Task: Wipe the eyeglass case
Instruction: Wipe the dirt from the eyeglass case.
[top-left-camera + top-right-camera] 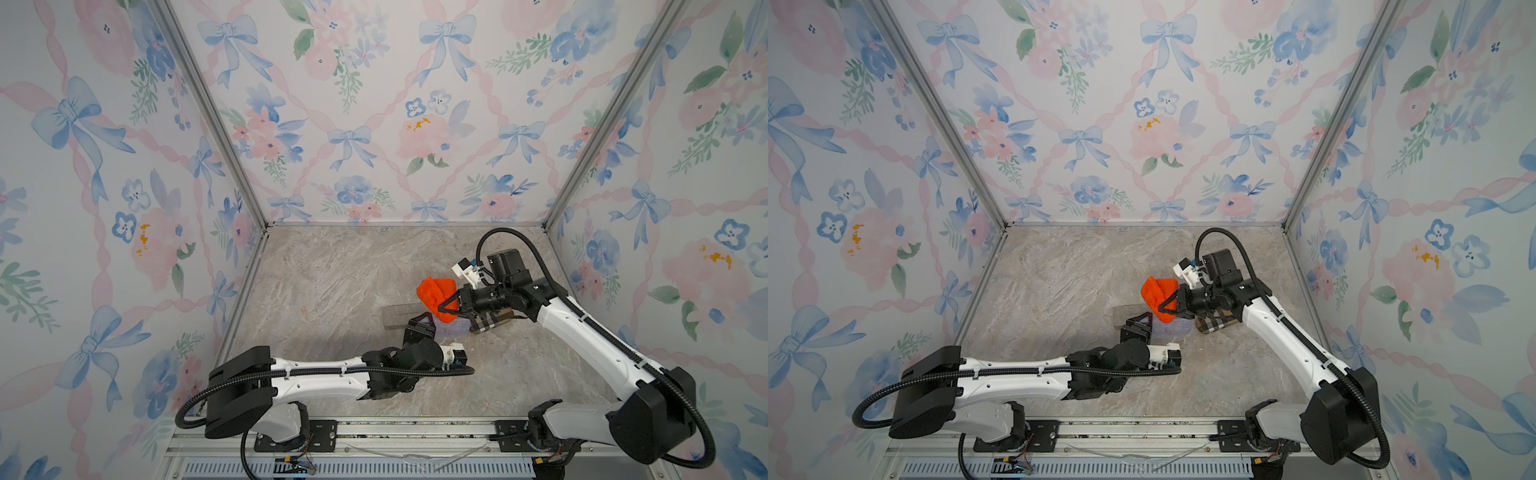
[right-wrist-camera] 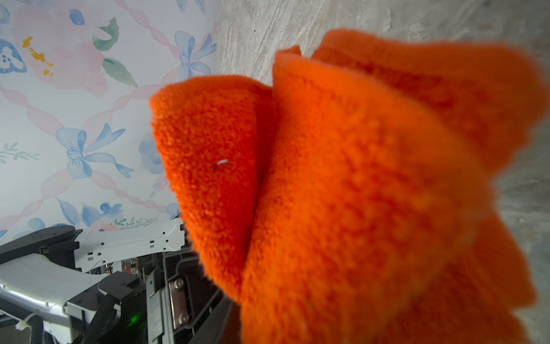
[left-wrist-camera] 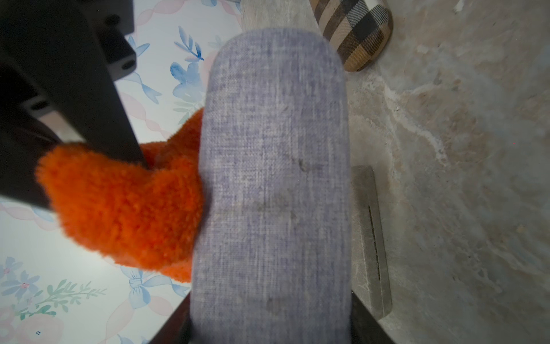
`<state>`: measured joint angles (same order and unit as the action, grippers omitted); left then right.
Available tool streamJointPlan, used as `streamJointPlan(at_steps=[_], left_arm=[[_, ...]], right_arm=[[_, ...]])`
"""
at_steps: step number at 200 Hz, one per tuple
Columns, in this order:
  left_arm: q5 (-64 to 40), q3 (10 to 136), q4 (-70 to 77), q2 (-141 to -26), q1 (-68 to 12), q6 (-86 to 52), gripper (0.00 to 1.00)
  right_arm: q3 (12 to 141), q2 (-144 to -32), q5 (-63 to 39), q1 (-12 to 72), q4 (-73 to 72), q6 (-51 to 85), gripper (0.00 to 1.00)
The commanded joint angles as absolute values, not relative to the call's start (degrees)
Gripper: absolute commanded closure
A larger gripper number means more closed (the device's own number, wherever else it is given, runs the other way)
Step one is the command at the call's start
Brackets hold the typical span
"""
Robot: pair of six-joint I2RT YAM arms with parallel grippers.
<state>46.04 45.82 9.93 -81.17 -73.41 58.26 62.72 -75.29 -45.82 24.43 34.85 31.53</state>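
Observation:
My left gripper (image 1: 422,326) is shut on one end of a blue-grey fabric eyeglass case (image 3: 273,178), and its dark fingers (image 3: 364,323) flank the case on both sides. In both top views the case (image 1: 451,329) (image 1: 1177,327) sticks out toward the right arm, well above the table. My right gripper (image 1: 446,306) is shut on a bunched fluffy orange cloth (image 1: 436,293) (image 2: 357,178). The cloth (image 3: 125,214) presses against the long side of the case. Faint dark smudges show on the case's fabric.
A brown plaid eyeglass case (image 1: 484,325) (image 3: 357,32) lies on the marble table (image 1: 332,270) just beyond the held case, under the right wrist. A flat grey marbled case (image 1: 401,316) (image 3: 372,238) lies beside the left gripper. Flowered walls close in three sides.

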Motion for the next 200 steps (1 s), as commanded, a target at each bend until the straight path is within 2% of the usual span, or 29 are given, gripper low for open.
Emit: streamJointPlan(at_steps=[1,31,46,114,150,173,200], left_arm=[[49.22,47.2,19.41,-78.15,-72.51,55.24,0.68],[49.4,47.36,19.43,-78.4,-72.42,55.24,0.68],[49.33,47.46,19.46,-78.55,-72.47,54.78,0.68],[49.37,47.55,19.4,-78.77,-72.51,54.93,0.67],[49.39,47.55,19.5,-78.31,-72.63,54.09,0.67],[49.87,47.31,19.47,-78.2,-72.6,54.44,0.67],[50.38,46.26,19.36,-76.46,-72.51,54.67,0.67]], right_arm=[[61.93,-75.21,-46.4,21.71,43.05,29.68,1.0],[56.5,-70.42,-48.21,10.53,47.97,24.76,1.0],[55.35,-68.51,-49.32,8.27,47.66,25.27,1.0],[58.89,-69.43,-49.11,22.06,34.11,39.59,1.0],[56.87,-68.47,-50.03,24.9,27.12,45.63,1.0],[55.85,-67.81,-50.06,20.27,34.5,39.64,1.0],[53.71,-64.53,-52.69,8.54,42.43,31.77,1.0]])
